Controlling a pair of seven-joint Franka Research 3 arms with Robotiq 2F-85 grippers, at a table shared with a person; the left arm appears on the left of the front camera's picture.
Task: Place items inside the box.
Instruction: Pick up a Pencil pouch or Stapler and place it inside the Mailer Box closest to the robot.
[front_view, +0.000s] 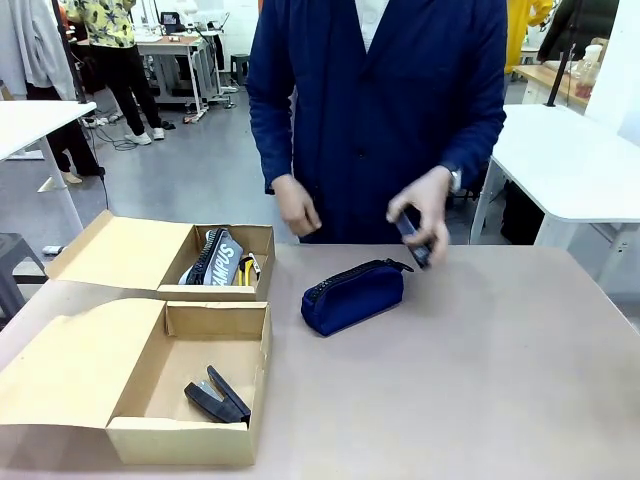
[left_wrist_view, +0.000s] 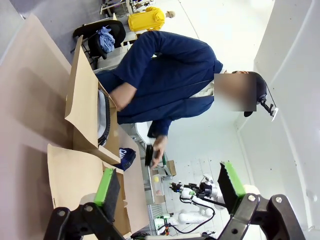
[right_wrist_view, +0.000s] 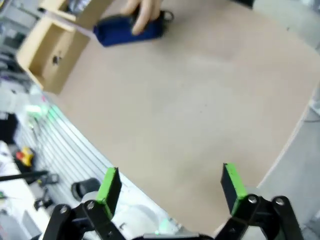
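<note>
A smooth, matte tan table (front_view: 500, 380) spreads across the foreground. At its far edge stands a person (front_view: 380, 100) in a dark blue cloth work coat. Two open boxes of plain brown cardboard sit toward the robot's left with their flaps laid out flat, a near box (front_view: 180, 440) and a far box (front_view: 110, 255). A soft, rounded navy zip pouch (front_view: 353, 295) lies on the table just beside the boxes, outside both. In the far box a grey-black piece with white lettering (front_view: 220, 258) leans upward, with a yellow utility knife (front_view: 246, 268) tucked next to it. A black, wedge-shaped stapler (front_view: 217, 395) lies on the floor of the near box. The person's hand wearing a wristwatch (front_view: 430, 205) is raised above the pouch, its fingers curled round a slim dark object (front_view: 415, 242) too blurred to name. The other hand (front_view: 297, 205) hangs loosely curled and empty. The left gripper (left_wrist_view: 167, 177) is black with green pads. Its jaws are spread wide with nothing between them. The right gripper (right_wrist_view: 170, 175) hovers over bare table, its jaws equally wide and empty.
</note>
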